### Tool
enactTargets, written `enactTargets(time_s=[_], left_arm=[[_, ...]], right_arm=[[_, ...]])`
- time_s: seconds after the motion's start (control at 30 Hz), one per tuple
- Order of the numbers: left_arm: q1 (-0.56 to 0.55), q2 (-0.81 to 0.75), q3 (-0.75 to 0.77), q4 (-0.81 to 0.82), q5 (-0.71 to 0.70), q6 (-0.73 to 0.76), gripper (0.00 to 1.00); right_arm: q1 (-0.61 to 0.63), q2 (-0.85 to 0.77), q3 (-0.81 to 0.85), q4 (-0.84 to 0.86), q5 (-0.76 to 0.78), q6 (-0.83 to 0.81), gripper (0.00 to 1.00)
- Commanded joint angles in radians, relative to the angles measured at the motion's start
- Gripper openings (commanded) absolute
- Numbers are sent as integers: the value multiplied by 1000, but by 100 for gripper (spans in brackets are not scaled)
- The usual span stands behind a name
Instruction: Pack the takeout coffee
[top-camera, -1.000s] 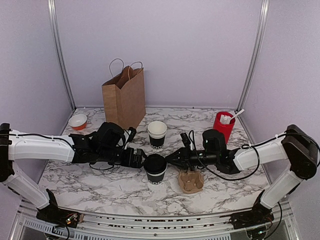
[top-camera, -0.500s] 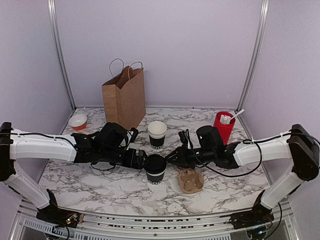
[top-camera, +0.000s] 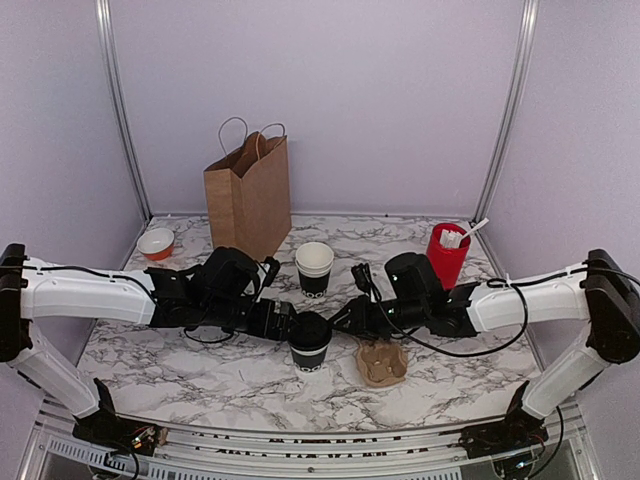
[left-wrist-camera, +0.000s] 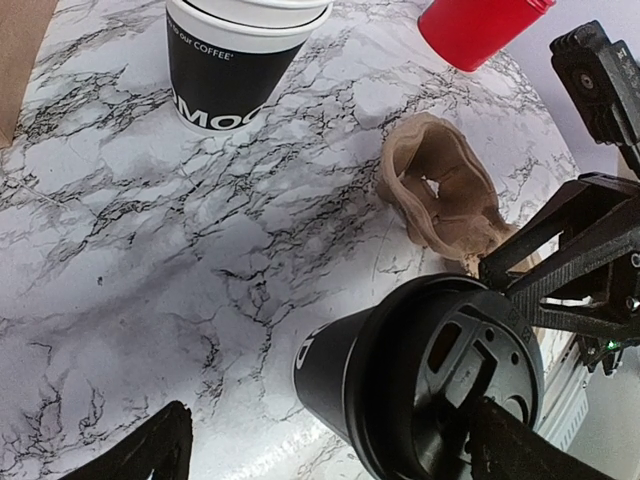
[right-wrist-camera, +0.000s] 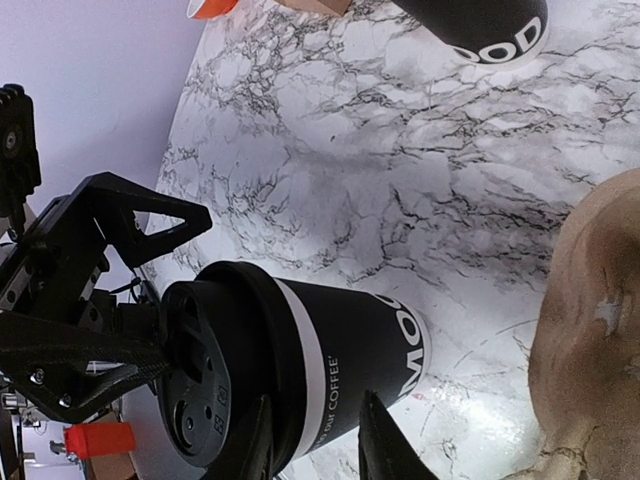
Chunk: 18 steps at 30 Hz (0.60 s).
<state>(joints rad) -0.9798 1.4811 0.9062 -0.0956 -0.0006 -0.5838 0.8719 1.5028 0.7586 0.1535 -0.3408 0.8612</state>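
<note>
Nearest the arm bases, on the marble table (top-camera: 200, 372), a crumpled brown pulp cup carrier (top-camera: 382, 362) lies just to the right of the takeout coffee (top-camera: 310, 350). The coffee stands upright near the table's middle with its black lid (top-camera: 310, 327) on top, white lettering low on its wall. Both arms reach in from the sides and meet at the lid.

The left gripper (left-wrist-camera: 330, 410) has its jaws spread wide: in its wrist view the cup sits between the fingers, well apart from one and close to the other. Whether that nearer finger touches the lid cannot be told.

The right gripper (right-wrist-camera: 315, 420) has its jaws only narrowly parted, with nothing between them. The fingertips lie against the cup's side in its wrist view, and from the left wrist they reach the lid's rim.

Farther back stand a stack of white-rimmed black cups (top-camera: 314, 268) and a red cup (top-camera: 447, 255) holding white sticks. A brown paper bag (top-camera: 248, 195) and a small orange bowl (top-camera: 156, 243) stand by the back wall.
</note>
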Motion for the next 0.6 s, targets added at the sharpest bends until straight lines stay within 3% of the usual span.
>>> enactTargets(time_s=[0.0,0.2,0.4,0.57], left_arm=[[-9,19,19,-40,-15,2,97],[-11,12,28,-40,-14,5,97],[-13,10,39,-41,-7,9,97],[-12,13,48,-40,-3,9,97]], right_arm=[[25,-17,32,-129,56,-62,29],[27,-41,52,-219,128,-108,29],[49,-95,92,-277,195,-196,38],[83,-94,142,-329,238,-250,39]])
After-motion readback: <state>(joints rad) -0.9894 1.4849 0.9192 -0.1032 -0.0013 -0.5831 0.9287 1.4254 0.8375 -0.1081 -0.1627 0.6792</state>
